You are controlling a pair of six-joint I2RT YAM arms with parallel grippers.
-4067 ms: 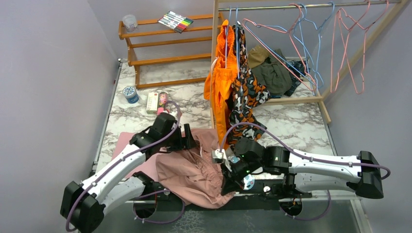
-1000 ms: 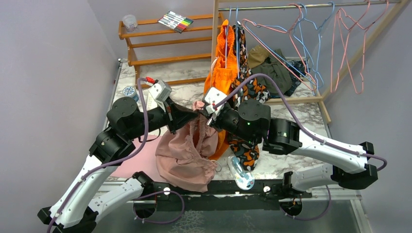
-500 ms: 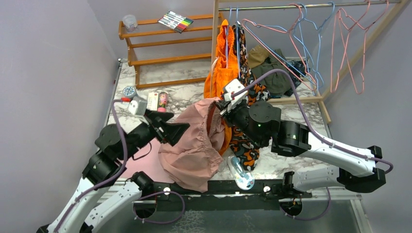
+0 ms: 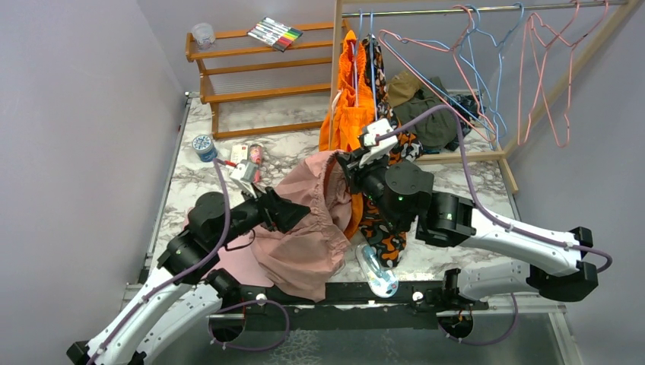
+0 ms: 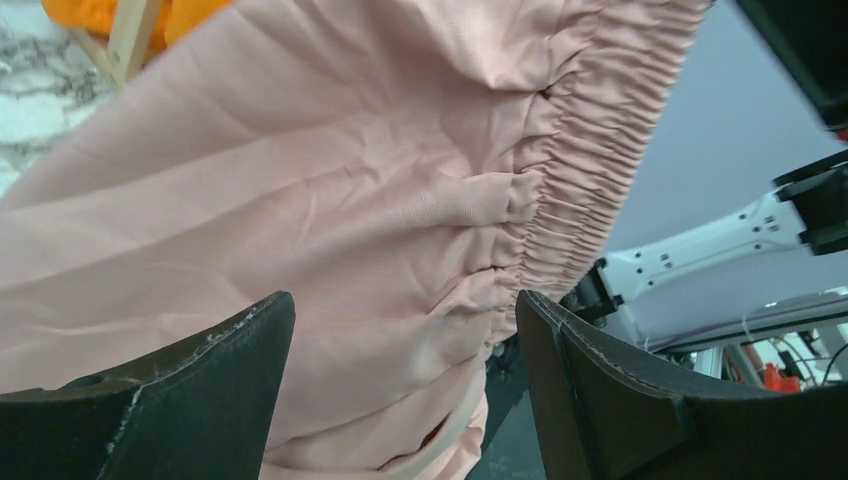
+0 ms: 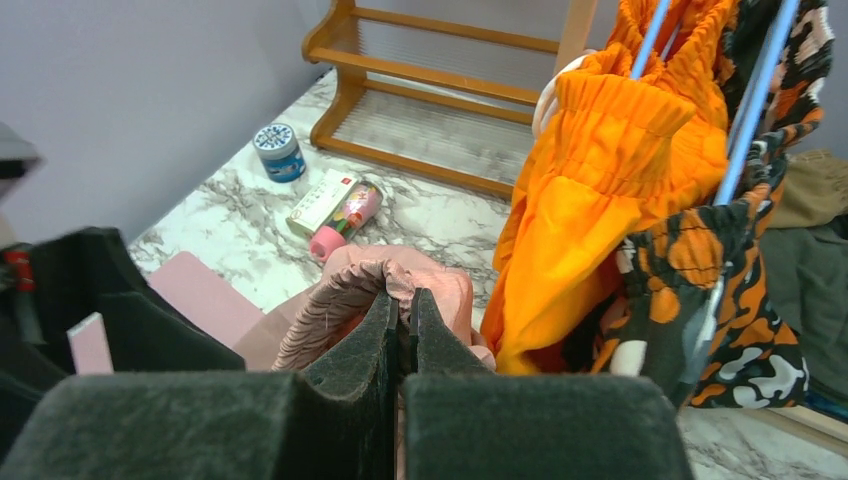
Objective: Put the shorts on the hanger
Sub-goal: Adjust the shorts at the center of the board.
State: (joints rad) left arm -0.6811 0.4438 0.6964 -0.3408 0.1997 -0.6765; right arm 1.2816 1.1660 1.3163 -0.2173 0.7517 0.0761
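Observation:
The dusty-pink shorts (image 4: 304,228) hang in the air over the near table edge, their waistband opening facing the rail. My right gripper (image 4: 344,163) is shut on the top of the gathered waistband; in the right wrist view the fabric (image 6: 340,300) bunches out of the pinched fingertips of that gripper (image 6: 402,300). My left gripper (image 4: 293,211) stands open against the shorts' left side. In the left wrist view its two fingers (image 5: 200,370) are spread wide, with the waistband (image 5: 580,180) just beyond them, unclamped. A pink wire hanger (image 4: 433,82) hangs tilted on the rail behind.
An orange garment (image 4: 346,114) and a camouflage one (image 4: 388,144) hang on light-blue hangers right behind the shorts. More pink hangers (image 4: 568,99) hang at the right. A wooden shelf (image 4: 251,76), a jar (image 4: 204,146), a plastic bottle (image 4: 376,270) and a clothes pile (image 4: 430,114) are also here.
My left gripper has opened and let go of the shorts, swung out left, then come back low against the fabric. The right gripper carried the waistband up and to the right.

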